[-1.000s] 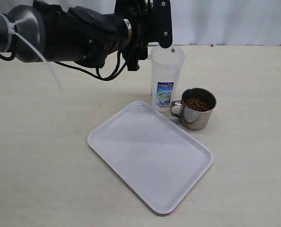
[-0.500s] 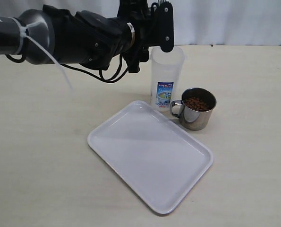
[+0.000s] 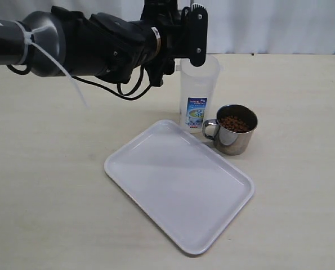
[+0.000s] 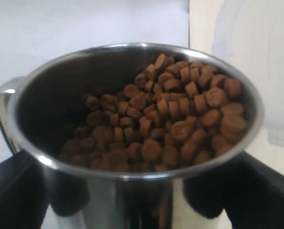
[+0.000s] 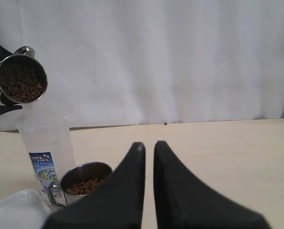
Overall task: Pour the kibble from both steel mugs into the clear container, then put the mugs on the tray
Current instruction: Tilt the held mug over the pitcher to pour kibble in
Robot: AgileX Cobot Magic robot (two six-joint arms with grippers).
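My left gripper (image 4: 138, 202) is shut on a steel mug (image 4: 108, 198), one black finger (image 4: 17, 191) on each side of its body. This mug is tilted and holds a heap of kibble (image 4: 170, 119). In the exterior view the left gripper (image 3: 184, 34) hangs at the rim of the clear container (image 3: 200, 93) and hides its mug. The right wrist view shows that mug (image 5: 21, 78) raised above the container (image 5: 46, 143). A second steel mug (image 3: 235, 129) with kibble (image 3: 235, 123) stands right of the container. The white tray (image 3: 156, 185) lies in front. My right gripper (image 5: 146, 145) is shut and holds nothing.
A white curtain (image 5: 180, 57) hangs behind the pale table (image 3: 43, 185). The left arm's dark body and cables (image 3: 88, 45) stretch over the table's back left. The tray's far corner lies close to the container and the standing mug.
The left gripper has barely moved. The standing mug, tray and container have not moved.
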